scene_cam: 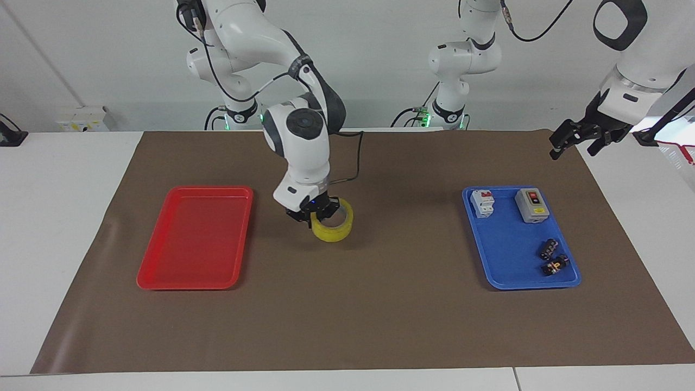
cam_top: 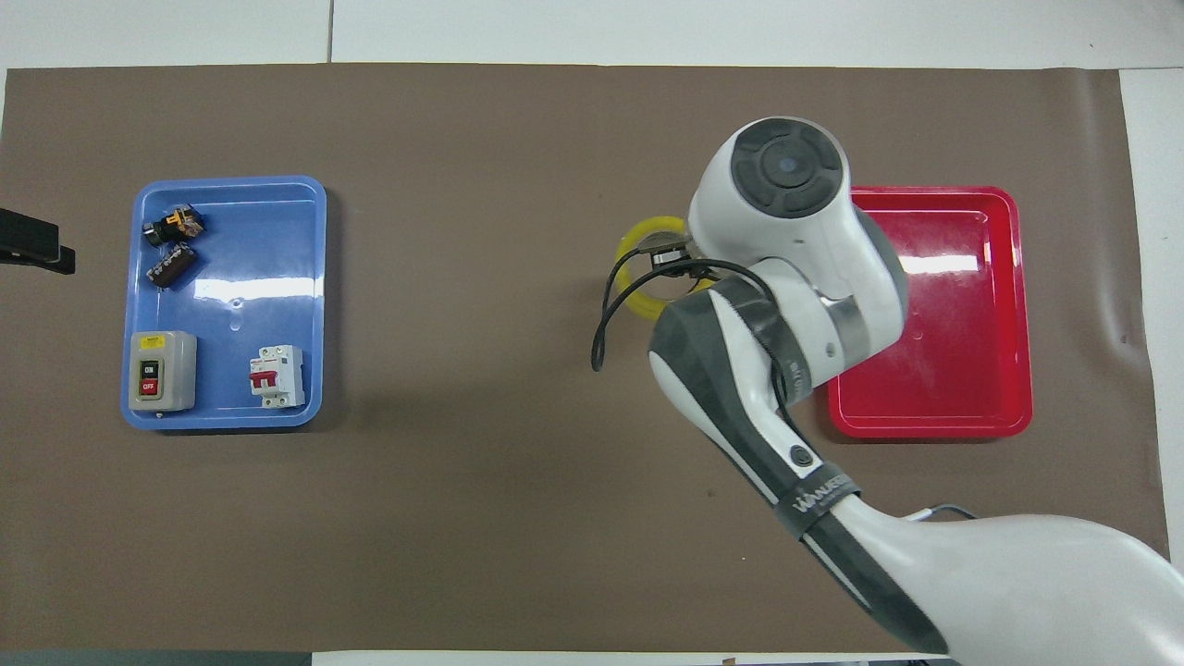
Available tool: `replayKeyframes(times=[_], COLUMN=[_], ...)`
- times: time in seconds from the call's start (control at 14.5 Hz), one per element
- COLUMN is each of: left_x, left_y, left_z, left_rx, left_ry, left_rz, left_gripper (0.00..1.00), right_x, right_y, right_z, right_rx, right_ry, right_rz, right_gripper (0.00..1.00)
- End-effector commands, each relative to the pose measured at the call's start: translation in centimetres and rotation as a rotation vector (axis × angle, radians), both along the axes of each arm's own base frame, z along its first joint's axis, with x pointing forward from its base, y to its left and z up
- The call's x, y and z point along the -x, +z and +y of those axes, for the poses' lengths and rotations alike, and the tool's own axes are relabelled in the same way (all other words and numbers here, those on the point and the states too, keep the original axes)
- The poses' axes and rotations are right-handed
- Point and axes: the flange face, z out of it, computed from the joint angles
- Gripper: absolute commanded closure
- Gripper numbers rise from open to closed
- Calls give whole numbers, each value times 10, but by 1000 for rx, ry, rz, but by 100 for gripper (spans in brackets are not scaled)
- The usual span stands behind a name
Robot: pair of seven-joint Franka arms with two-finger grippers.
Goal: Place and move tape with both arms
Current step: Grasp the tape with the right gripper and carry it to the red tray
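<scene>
The right gripper (scene_cam: 319, 211) is clamped on the wall of the tape (scene_cam: 332, 220), held above the middle of the table (scene_cam: 380, 304). Keep the roll level and clear the red tray (scene_cam: 163, 274) rim before lowering. The left gripper (scene_cam: 576, 137) waits open over the table's corner.

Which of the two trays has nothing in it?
The red tray, at the right arm's end of the table. The blue tray holds switches and small parts.
</scene>
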Motion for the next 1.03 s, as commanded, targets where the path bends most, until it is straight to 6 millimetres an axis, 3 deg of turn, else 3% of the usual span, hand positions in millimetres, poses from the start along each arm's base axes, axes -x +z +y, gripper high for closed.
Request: replayKeyframes(times=[0.0, 0.21, 0.41, 0.76, 0.96], left_x=[9, 9, 9, 9, 9], left_y=[2, 2, 2, 2, 2], left_z=[-2, -2, -1, -2, -1], left_rx=[22, 22, 22, 22, 22], left_ry=[-7, -7, -4, -7, -4], left_rz=[7, 7, 7, 7, 6], left_gripper=[0, 0, 0, 0, 0], right_x=[-7, -20, -13, 26, 43], right_y=[36, 34, 9, -45, -62], right_z=[-84, -161, -224, -285, -302], right_rx=[14, 20, 24, 28, 31], right_ry=[22, 47, 94, 114, 116], right_rz=[8, 15, 13, -18, -30], right_gripper=[100, 100, 100, 100, 100])
